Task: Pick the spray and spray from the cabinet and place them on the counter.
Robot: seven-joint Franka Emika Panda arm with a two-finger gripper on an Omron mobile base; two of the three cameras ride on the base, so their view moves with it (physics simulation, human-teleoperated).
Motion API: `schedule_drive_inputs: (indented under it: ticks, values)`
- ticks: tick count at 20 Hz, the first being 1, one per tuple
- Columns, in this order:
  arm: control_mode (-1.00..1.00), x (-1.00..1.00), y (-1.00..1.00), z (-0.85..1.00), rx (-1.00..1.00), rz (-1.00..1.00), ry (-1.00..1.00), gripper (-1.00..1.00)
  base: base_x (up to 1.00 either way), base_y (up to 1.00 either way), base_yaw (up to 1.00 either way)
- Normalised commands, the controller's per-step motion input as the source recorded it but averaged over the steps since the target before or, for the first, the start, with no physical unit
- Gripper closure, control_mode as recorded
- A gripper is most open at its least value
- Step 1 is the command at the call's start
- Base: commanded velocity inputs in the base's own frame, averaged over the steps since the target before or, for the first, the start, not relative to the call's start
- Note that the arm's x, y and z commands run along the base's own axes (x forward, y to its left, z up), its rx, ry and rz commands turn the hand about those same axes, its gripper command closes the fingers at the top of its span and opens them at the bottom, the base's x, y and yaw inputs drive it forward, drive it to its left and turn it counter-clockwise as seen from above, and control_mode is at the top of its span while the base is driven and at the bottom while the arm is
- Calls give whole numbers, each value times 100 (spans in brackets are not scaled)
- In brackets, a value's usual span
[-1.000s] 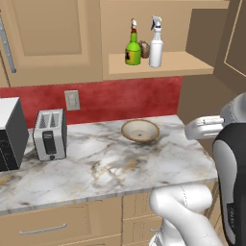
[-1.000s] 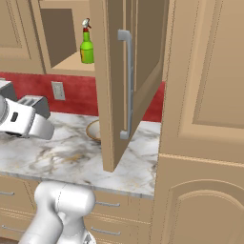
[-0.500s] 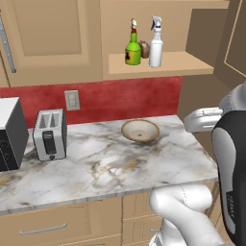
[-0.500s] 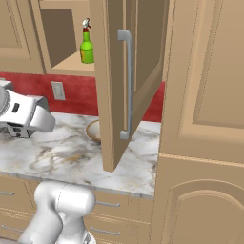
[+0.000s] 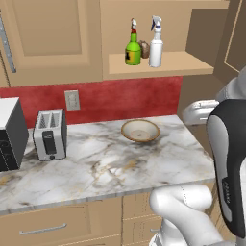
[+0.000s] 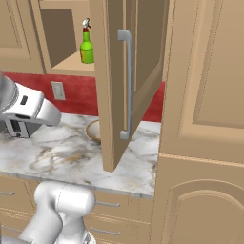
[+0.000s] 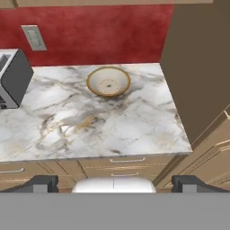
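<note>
Two spray bottles stand side by side on the inner shelf [image 5: 168, 65] of the open cabinet: a green one [image 5: 132, 49] with a yellow label and a white one [image 5: 155, 45] with a trigger nozzle. From the right base view the green bottle [image 6: 86, 47] shows past the open cabinet door [image 6: 116, 95]. The marble counter [image 5: 101, 163] lies below the shelf. My gripper [image 7: 114, 184] is open and holds nothing. It looks down at the counter [image 7: 134, 121] from in front of its edge, far below the bottles.
A tan bowl [image 5: 140, 130] sits on the counter under the shelf, and it appears again as the bowl [image 7: 108, 81] in the hand view. A toaster [image 5: 49, 134] and a microwave [image 5: 9, 134] stand at the left. A small brown lump [image 5: 143, 47] sits behind the bottles. The open door with its bar handle [image 6: 127, 86] juts over the counter's right end.
The hand has risen a little and drifted slightly left over the counter's right end. The bottles have not moved and the jaws stay wide apart.
</note>
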Motion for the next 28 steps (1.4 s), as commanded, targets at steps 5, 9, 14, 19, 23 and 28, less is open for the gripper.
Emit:
schedule_drive_inputs:
  ticks: [5,9,14,19,23,28]
  values:
    - [-100,23,-6,0,0,-3,0,-100,0,0,0]
    - [-100,25,-6,0,0,-3,0,-100,0,0,0]
    - [-100,26,-6,0,0,-3,0,-100,0,0,0]
    - [-100,25,-6,0,0,-3,0,-100,0,0,0]
    - [-100,27,-4,0,0,-2,0,-100,0,0,0]
    - [-100,25,0,0,0,0,-13,-100,0,0,0]
